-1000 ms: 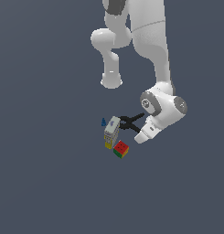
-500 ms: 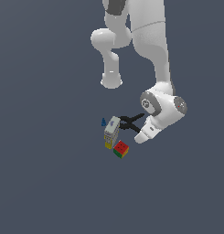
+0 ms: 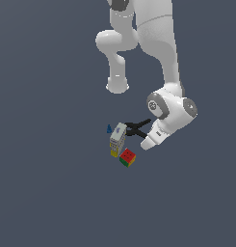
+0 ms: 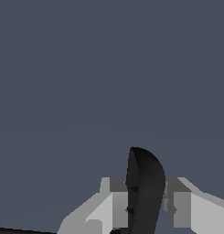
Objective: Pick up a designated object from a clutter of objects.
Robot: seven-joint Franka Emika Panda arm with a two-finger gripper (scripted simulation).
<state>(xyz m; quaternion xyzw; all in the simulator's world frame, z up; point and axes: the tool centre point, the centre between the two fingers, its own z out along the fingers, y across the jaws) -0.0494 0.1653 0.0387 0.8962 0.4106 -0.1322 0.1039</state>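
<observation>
Wrist view shows a dark rounded end of the black clamp tool [image 4: 144, 192] standing between the two grey fingers [image 4: 114, 208] of the gripper [image 4: 147, 208], the jaws set on either side of it and seemingly pinching it, though whether both pads actually touch is too close to call. In the exterior view the same tool [image 3: 135, 129] shows as thin black arms crossing in an X, lying on the counter [image 3: 52, 183] between the gripper [image 3: 147, 144] and the white-and-yellow box [image 3: 117, 139], its far end touching or just beside that box.

By its look I judge it light, stiff and narrow, with hard smooth surfaces that could slip or swivel if held at one arm only. The crossing of the arms seems the best place to hold, since a grip far out on a handle would let the long body hang and turn. The arms may also squeeze together under pressure, shifting the grip.

Below the box sits the red-green-yellow cube [image 3: 127, 157], very close to it, and a tiny blue piece [image 3: 109, 129] lies just beside the box on the exterior view's left. Lifting straight up should keep the tool from dragging the box.
</observation>
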